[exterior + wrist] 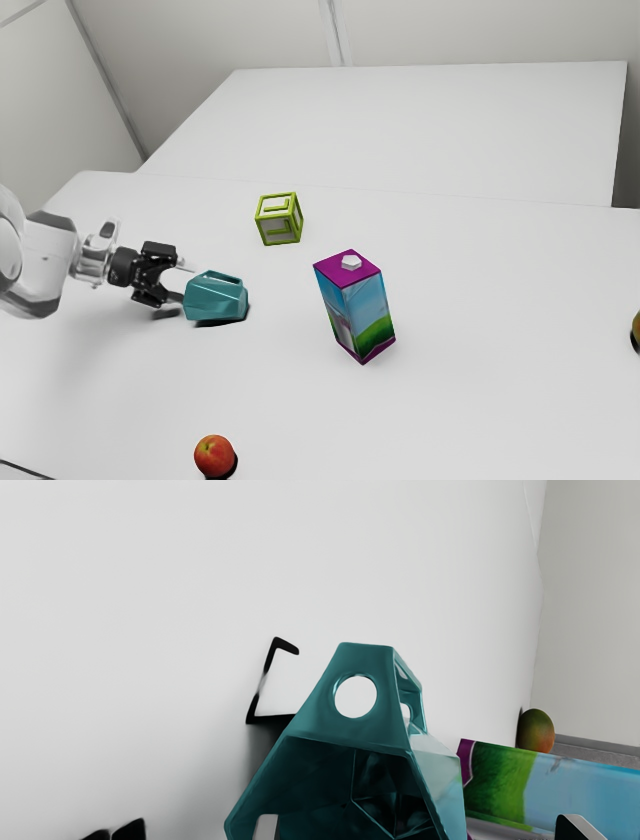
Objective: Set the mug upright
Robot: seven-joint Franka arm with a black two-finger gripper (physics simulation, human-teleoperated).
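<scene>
Mug (213,302) at the parted jaws' tips, mouth toward them

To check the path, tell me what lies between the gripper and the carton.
The teal mug, on its side, lies between gripper and carton in the exterior view.

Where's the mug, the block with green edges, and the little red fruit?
Mug (212,301): exterior view, on its teal side.
Block (279,229): exterior view, on its front face.
Red fruit (214,456): exterior view, mid-skin.
</scene>
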